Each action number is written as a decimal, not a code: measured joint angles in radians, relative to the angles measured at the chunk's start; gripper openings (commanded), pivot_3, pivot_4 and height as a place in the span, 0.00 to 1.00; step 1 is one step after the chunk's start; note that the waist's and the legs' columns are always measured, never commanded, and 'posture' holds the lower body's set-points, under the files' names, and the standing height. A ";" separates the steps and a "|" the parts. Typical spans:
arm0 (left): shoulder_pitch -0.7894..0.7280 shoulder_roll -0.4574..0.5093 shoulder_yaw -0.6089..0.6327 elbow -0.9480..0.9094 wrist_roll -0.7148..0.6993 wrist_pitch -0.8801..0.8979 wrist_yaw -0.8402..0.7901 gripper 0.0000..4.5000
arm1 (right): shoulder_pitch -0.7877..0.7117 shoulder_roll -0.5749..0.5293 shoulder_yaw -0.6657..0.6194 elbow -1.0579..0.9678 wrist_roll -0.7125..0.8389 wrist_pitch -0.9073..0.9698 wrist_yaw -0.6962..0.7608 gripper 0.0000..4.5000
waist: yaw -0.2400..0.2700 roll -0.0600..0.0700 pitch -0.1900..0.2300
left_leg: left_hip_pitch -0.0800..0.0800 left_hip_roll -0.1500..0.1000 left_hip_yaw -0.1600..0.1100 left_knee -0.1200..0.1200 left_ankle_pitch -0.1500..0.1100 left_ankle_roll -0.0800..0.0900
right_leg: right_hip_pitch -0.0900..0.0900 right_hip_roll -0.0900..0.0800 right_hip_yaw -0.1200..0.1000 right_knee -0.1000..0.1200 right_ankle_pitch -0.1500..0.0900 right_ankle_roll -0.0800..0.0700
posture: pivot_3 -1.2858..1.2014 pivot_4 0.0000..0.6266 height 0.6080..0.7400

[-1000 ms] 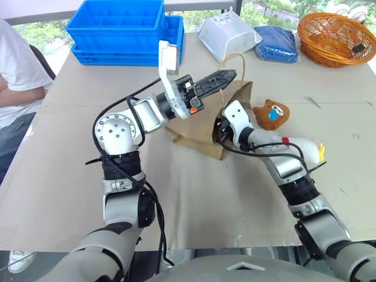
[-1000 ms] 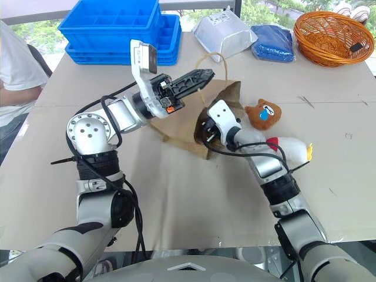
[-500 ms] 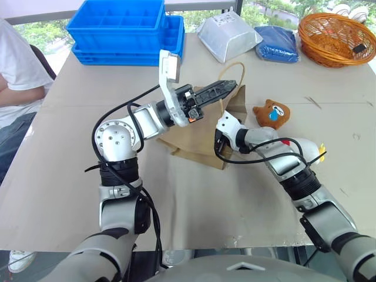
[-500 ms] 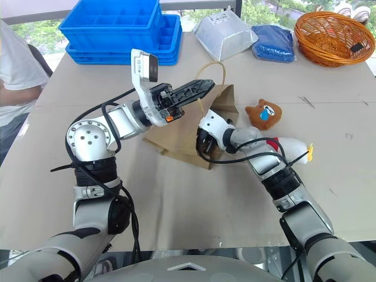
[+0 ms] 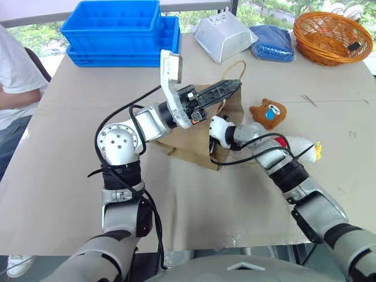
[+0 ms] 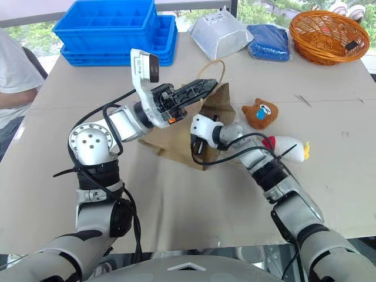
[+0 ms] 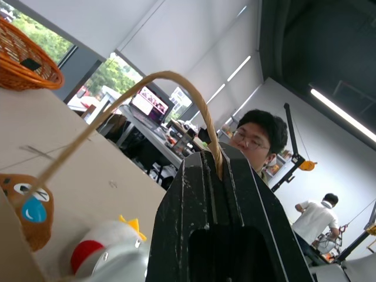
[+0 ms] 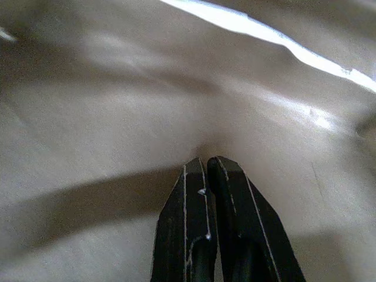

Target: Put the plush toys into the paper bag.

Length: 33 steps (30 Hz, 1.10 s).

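Note:
The tan paper bag (image 5: pixel 191 138) lies on the table with its mouth raised toward the toys. My left gripper (image 5: pixel 232 87) is shut on one loop handle (image 7: pixel 170 76) and holds it up off the table. My right gripper (image 8: pixel 207 161) is shut with nothing in it, and its tips press the paper wall inside the bag; in the head views its fingers are hidden in the bag's mouth. The brown plush toy (image 5: pixel 268 113) lies just right of the bag. Beside my right forearm lies the white plush toy (image 5: pixel 301 147) with a red end.
Stacked blue crates (image 5: pixel 117 29) stand at the back left. A white pouch (image 5: pixel 226 36), a blue packet (image 5: pixel 275 42) and a wicker basket (image 5: pixel 329 35) line the back edge. A person (image 5: pixel 17 76) sits at the table's left side; other people (image 7: pixel 258 138) stand beyond the table.
My right gripper has pushed left, deeper into the bag's mouth, and its wrist has rolled. The left gripper still holds the handle in about the same place.

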<state>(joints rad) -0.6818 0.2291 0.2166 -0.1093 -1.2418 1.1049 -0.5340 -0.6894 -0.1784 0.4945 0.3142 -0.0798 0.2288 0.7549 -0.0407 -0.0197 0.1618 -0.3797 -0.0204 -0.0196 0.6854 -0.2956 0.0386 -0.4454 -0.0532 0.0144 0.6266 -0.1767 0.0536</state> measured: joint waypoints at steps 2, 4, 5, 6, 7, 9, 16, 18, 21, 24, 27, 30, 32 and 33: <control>-0.006 0.004 0.011 0.000 -0.012 -0.004 0.018 0.01 | 0.017 0.022 -0.002 0.034 0.007 -0.038 0.005 0.00 | -0.001 0.000 0.000 | 0.000 0.000 0.000 0.000 0.000 0.000 | 0.000 0.000 0.000 0.000 0.000 0.000 | 0.52 0.24 1.00; -0.013 0.018 0.019 -0.004 -0.019 -0.009 0.040 0.01 | 0.019 0.040 -0.020 0.076 0.014 -0.058 0.004 0.00 | -0.001 0.000 -0.001 | 0.001 0.000 0.000 0.000 0.000 -0.001 | 0.001 0.000 0.000 0.000 0.000 0.000 | 0.52 0.24 1.00; -0.023 0.027 0.029 -0.008 -0.023 -0.014 0.054 0.01 | 0.021 0.055 -0.036 0.097 0.019 -0.066 0.000 0.00 | -0.001 0.000 -0.001 | 0.001 0.000 0.000 0.000 0.001 -0.001 | 0.001 0.000 0.000 0.000 0.000 0.000 | 0.52 0.24 1.00; -0.032 0.036 0.039 -0.016 -0.034 -0.020 0.065 0.01 | 0.022 0.063 -0.042 0.110 0.019 -0.075 -0.003 0.00 | -0.001 0.000 -0.001 | 0.002 0.000 0.000 0.000 0.001 -0.001 | 0.001 0.000 0.000 0.001 0.000 0.000 | 0.52 0.24 1.00; -0.042 0.043 0.050 -0.022 -0.045 -0.022 0.075 0.01 | 0.022 0.066 -0.043 0.118 0.019 -0.084 -0.006 0.00 | -0.001 0.001 -0.002 | 0.002 0.000 0.000 0.000 0.001 -0.002 | 0.001 0.000 0.000 0.001 0.000 0.000 | 0.52 0.24 1.00; -0.066 0.063 0.062 -0.031 -0.071 -0.024 0.103 0.01 | 0.022 0.081 -0.055 0.134 0.019 -0.087 -0.019 0.00 | -0.001 0.000 -0.002 | 0.002 0.000 0.000 0.000 0.001 -0.002 | 0.001 0.000 0.000 0.001 0.000 0.000 | 0.52 0.24 1.00; -0.107 0.090 0.079 -0.058 -0.156 -0.029 0.210 0.01 | 0.021 0.111 -0.081 0.157 0.019 -0.077 -0.039 0.00 | -0.001 0.001 -0.003 | 0.002 0.000 -0.001 0.000 0.001 -0.002 | 0.001 0.000 0.000 0.001 0.000 0.000 | 0.52 0.24 1.00; -0.109 0.090 0.079 -0.063 -0.167 -0.036 0.231 0.01 | 0.020 0.113 -0.081 0.157 0.019 -0.073 -0.039 0.00 | -0.001 0.001 -0.003 | 0.002 0.000 -0.001 0.000 0.001 -0.002 | 0.001 0.000 0.000 0.001 0.000 0.000 | 0.52 0.24 1.00; -0.109 0.091 0.080 -0.074 -0.177 -0.055 0.270 0.01 | 0.016 0.116 -0.082 0.157 0.019 -0.058 -0.040 0.00 | -0.001 0.001 -0.003 | 0.002 0.000 -0.001 0.000 0.001 -0.003 | 0.001 0.000 0.000 0.001 0.000 0.000 | 0.52 0.24 1.00; -0.108 0.095 0.088 -0.075 -0.177 -0.078 0.293 0.01 | 0.015 0.117 -0.083 0.156 0.019 -0.053 -0.040 0.00 | -0.001 0.001 -0.003 | 0.002 0.000 -0.001 0.000 0.001 -0.003 | 0.001 0.000 0.000 0.001 0.000 0.000 | 0.52 0.24 1.00; -0.106 0.103 0.090 -0.075 -0.177 -0.093 0.304 0.01 | 0.015 0.117 -0.083 0.153 0.019 -0.046 -0.039 0.00 | -0.001 0.001 -0.003 | 0.002 0.000 -0.001 0.000 0.002 -0.003 | 0.001 0.000 0.000 0.001 0.000 -0.001 | 0.52 0.24 1.00; -0.070 0.122 0.086 -0.086 -0.157 -0.121 0.289 0.01 | 0.014 0.117 -0.086 0.143 0.019 -0.035 -0.039 0.00 | -0.001 0.001 -0.003 | 0.002 0.000 -0.001 -0.001 0.002 -0.003 | 0.001 0.000 0.000 0.001 0.000 -0.001 | 0.52 0.24 1.00; -0.001 0.165 0.065 -0.108 -0.082 -0.145 0.239 0.01 | 0.018 0.116 -0.096 0.127 0.025 -0.027 -0.036 0.00 | -0.001 0.002 -0.003 | 0.002 -0.001 -0.001 -0.002 0.002 -0.003 | 0.001 0.001 0.000 0.001 0.000 -0.001 | 0.52 0.24 1.00; 0.021 0.178 0.052 -0.113 -0.053 -0.155 0.220 0.01 | 0.022 0.114 -0.100 0.116 0.028 -0.015 -0.034 0.00 | 0.000 0.002 -0.003 | 0.002 -0.001 -0.002 -0.002 0.002 -0.003 | 0.001 0.001 -0.001 0.001 0.000 -0.001 | 0.52 0.24 1.00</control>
<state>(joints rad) -0.6612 0.4073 0.2685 -0.2225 -1.2944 0.9499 -0.3139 -0.6678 -0.0642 0.3942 0.4301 -0.0517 0.2140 0.7206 -0.0407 -0.0180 0.1588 -0.3780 -0.0211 -0.0211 0.6838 -0.2940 0.0359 -0.4442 -0.0523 0.0133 0.6274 -0.1766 0.0530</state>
